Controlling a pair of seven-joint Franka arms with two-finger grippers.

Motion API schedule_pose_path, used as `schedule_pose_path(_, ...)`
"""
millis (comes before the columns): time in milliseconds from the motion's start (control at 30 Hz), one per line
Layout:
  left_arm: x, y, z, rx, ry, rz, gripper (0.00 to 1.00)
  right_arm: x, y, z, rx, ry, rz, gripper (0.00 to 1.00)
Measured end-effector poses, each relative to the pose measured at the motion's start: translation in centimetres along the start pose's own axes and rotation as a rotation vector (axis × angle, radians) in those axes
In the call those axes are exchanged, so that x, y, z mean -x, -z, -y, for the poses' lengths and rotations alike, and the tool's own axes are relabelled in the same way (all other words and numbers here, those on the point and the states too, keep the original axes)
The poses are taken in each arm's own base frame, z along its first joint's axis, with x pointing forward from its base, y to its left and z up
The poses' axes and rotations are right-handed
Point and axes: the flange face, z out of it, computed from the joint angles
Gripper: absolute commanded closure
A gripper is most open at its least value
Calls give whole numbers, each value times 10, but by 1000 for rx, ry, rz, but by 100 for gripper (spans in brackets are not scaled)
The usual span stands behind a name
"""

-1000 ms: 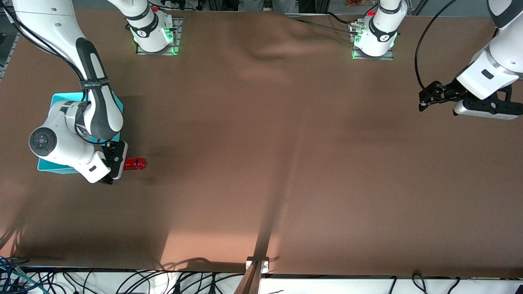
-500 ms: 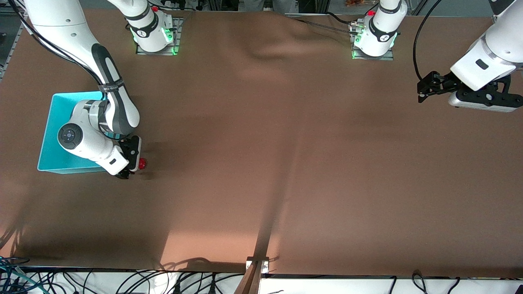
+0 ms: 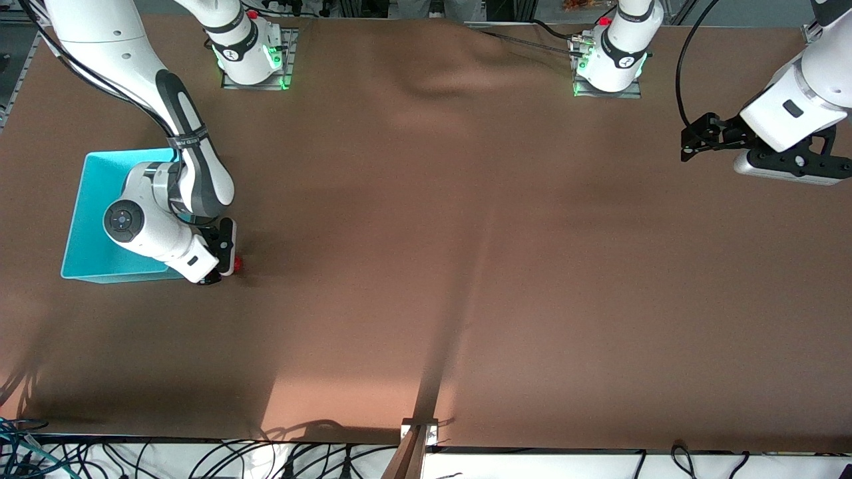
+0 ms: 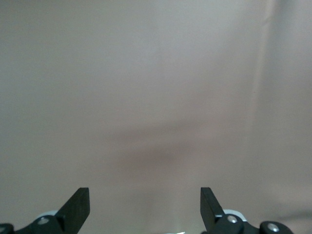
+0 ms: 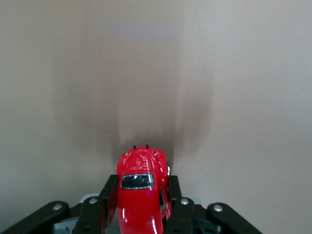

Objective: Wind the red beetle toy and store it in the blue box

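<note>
The right hand (image 5: 141, 204) grips the beetle (image 5: 142, 190) by its sides, low on the bench (image 3: 426, 266) just beside the box (image 3: 83, 226). The grip looks just closed; next, probably lift it into the box. The left hand (image 4: 145, 209) waits wide, over the bench's left-arm end.

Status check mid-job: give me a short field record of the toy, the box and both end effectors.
toy: red beetle toy, on the table beside the blue box
box: blue box, toward the right arm's end, no toy seen inside
right end effector: shut on the red beetle toy, at table level
left end effector: open, holding nothing, waiting over bare table
</note>
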Motion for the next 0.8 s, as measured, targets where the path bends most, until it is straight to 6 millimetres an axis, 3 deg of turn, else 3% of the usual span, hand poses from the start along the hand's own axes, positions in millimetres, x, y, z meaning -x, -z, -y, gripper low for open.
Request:
schedule_pose_path(167, 1, 8, 0, 1, -51, -14, 0, -14, 39, -14, -27, -1, -17, 82)
schedule_pose_path(300, 1, 10, 3, 2, -65, -16, 0, -9, 76, -22, -85, -10, -22, 82)
schedule_pose_path(533, -1, 7, 4, 5, -67, -11, 0, 34, 140, -15, -176, -71, -16, 82)
schedule_pose_path(800, -1, 14, 8, 5, -61, -26, 0, 91, 178, 13, -249, -96, 5, 82)
